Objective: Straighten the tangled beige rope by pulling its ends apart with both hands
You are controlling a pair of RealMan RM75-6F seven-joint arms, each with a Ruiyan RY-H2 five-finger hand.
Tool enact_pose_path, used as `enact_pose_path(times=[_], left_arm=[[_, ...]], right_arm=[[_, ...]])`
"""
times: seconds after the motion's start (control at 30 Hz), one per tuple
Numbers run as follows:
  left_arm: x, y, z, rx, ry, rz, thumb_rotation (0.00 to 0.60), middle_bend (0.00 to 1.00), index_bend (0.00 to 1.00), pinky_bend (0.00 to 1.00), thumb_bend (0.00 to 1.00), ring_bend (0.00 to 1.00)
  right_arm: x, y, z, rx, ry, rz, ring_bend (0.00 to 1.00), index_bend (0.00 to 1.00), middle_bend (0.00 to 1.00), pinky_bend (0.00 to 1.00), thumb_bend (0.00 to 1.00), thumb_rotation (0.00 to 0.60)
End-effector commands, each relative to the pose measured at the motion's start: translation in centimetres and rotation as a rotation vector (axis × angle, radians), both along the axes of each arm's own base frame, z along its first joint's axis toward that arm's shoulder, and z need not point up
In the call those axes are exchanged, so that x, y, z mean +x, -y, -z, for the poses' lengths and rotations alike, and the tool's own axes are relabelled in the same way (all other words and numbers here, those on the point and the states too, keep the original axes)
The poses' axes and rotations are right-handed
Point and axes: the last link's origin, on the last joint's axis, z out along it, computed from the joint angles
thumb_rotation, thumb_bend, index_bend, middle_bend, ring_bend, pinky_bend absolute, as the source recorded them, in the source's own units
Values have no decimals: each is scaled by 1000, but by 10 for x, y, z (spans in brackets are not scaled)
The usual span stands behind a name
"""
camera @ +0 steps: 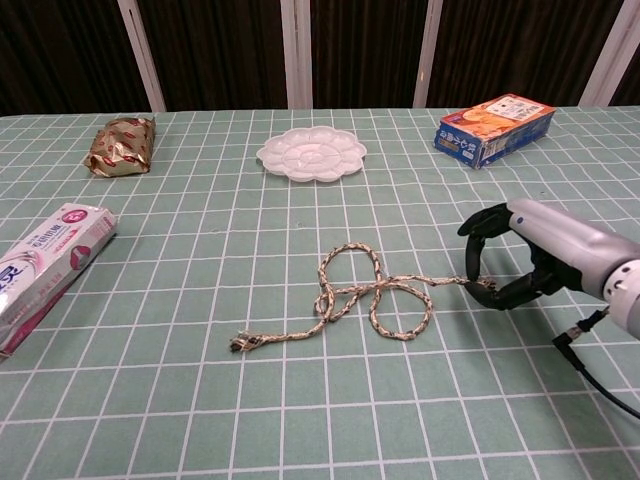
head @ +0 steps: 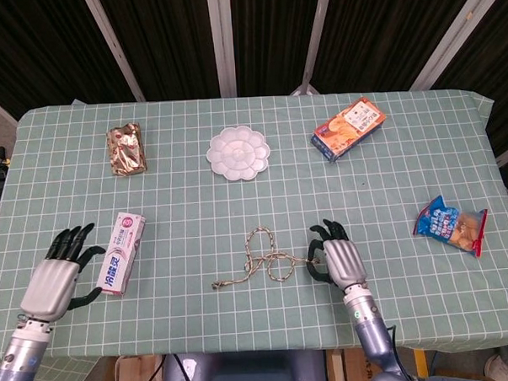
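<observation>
The rope (head: 265, 261) lies on the bench (head: 389, 185) near the front edge, a little right of the middle, with its loops tangled in the centre. Its left end (camera: 241, 343) is free and frayed. Its right end goes into the right hand (camera: 497, 268), where the thumb and a finger pinch it just above the cloth. The left hand (head: 59, 275) is far to the left, beside the toothpaste box (head: 119, 252), with fingers spread and holding nothing.

I judge that the step in hand is to bring the left hand to the free end. To do it well, the right hand should keep its pinch firm and stay low, so the rope does not slip out. The left hand must pass the toothpaste box without pushing it, then come down on the frayed end and pinch it close to the tip. After that, both hands should pull outward slowly along the bench, in one line. If they pull too quickly, the loops (camera: 372, 296) may tighten into a knot instead of opening.
</observation>
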Motion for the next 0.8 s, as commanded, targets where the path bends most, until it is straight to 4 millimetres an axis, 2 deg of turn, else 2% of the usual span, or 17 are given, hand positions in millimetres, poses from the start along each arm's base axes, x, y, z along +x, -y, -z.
enact_pose_path(times=[0.03,0.27,0.53,0.8], left_arm=[[39,-21,38,-72,52,22,600,30,373,0,276,0],[75,-35,79,-113,57,33,600,41,410,0,307,0],[97,-32,118,-171,62,6,600,48,437,0,318,0],[116,-27,143,-198,99,3,600,53,459,0,337,0]], right_arm=[[-1,0,-6,-9,5,6,0,616,220,0,430,600],[-2,2,-16,-18,10,12,0,617,220,0,430,600],[-4,3,-22,-26,18,23,0,616,220,0,431,600],[-8,4,-24,-28,19,32,0,616,220,0,432,600]])
